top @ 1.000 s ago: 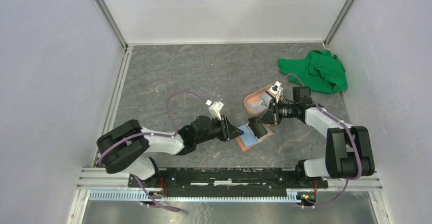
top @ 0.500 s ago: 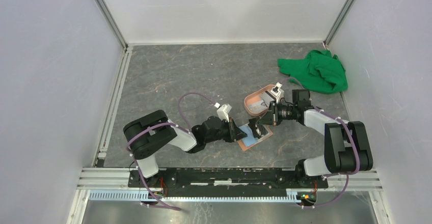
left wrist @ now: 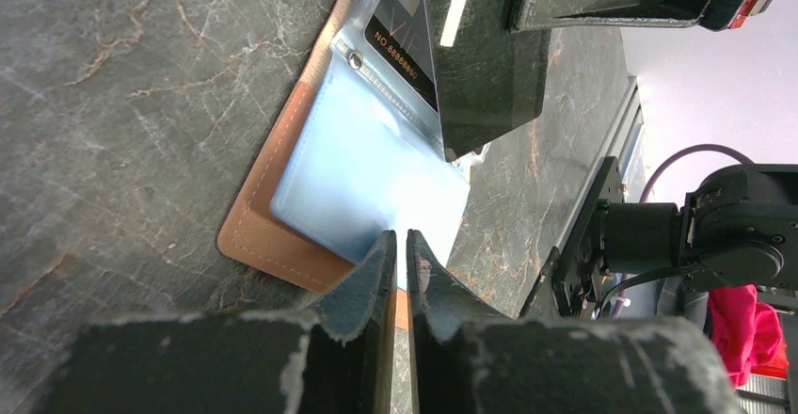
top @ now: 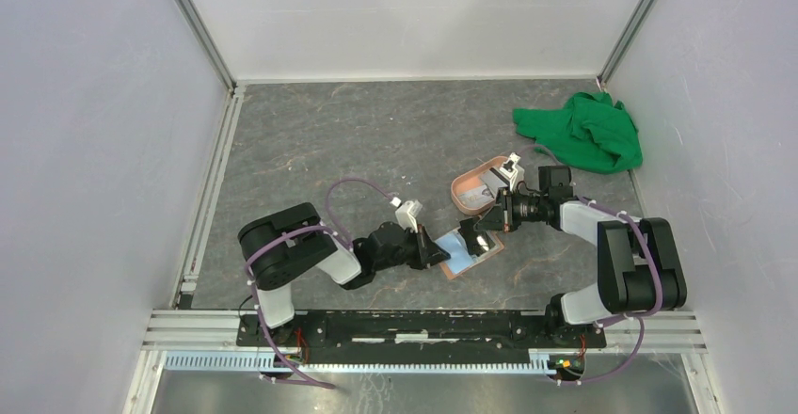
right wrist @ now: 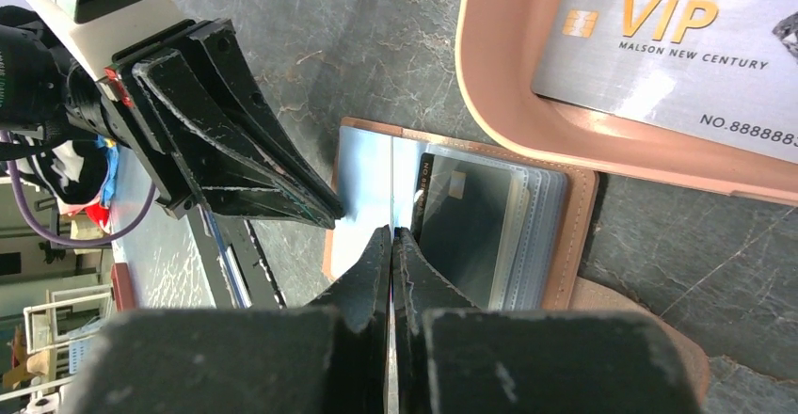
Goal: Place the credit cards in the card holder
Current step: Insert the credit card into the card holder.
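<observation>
Right claw [right wrist: 391,233] clamps a dark card [left wrist: 489,66] edge-on above the open card holder [left wrist: 245,235]. Left claw [left wrist: 396,238], fingers together, touches its pale-blue leaf [left wrist: 367,169].

Robot lab test cell w/ white panel walls [top: 85,151], alu frame rails [top: 206,198] (stone-look tabletop [top: 376,132]).

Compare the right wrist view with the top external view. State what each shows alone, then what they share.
Right wrist only: the VIP lettering on the grey-white card in the pink tray, the black card inside the card holder's clear sleeves, and the right gripper pinching a card edge-on. Top external only: the green cloth at the far right. Shared: tray, open card holder, light blue card, and the left gripper at that card's edge, jaws shut.
</observation>
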Controlling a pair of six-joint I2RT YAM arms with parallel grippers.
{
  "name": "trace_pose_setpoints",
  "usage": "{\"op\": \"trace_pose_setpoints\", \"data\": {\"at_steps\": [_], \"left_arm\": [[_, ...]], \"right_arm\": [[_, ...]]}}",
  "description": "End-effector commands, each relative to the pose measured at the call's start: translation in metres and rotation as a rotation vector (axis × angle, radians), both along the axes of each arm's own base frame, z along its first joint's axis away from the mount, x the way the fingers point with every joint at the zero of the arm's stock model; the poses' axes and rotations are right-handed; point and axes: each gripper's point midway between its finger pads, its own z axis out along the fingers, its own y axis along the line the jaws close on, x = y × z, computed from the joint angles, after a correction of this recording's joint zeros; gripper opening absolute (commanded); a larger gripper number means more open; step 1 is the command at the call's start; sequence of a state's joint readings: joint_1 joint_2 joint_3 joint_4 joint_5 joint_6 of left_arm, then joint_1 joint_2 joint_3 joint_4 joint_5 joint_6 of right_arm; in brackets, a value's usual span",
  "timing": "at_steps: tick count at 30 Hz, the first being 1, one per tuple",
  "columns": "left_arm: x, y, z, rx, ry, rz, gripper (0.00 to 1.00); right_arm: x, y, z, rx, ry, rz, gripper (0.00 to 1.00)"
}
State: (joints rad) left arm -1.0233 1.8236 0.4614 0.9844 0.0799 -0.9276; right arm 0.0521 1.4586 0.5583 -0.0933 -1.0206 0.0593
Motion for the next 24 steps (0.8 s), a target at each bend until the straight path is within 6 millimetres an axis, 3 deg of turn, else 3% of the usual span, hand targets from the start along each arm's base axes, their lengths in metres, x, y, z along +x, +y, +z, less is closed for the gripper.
{"op": "trace_pose_setpoints", "data": {"at_steps": [1, 11, 24], "left_arm": [[0.001, 0.009, -0.010, 0.014, 0.017, 0.049, 0.14], [-0.003, 0.016, -0.015, 0.017, 0.032, 0.057, 0.13], [0.000, 0.020, -0.013, 0.036, 0.006, 0.072, 0.12]], "right_arm": [[0.004, -0.001, -0.005, -0.010, -0.012, -0.006, 0.00], [-0.005, 0.007, -0.008, 0.019, 0.021, 0.028, 0.00], [-0.008, -0.002, -0.022, -0.068, -0.003, -0.017, 0.00]]}}
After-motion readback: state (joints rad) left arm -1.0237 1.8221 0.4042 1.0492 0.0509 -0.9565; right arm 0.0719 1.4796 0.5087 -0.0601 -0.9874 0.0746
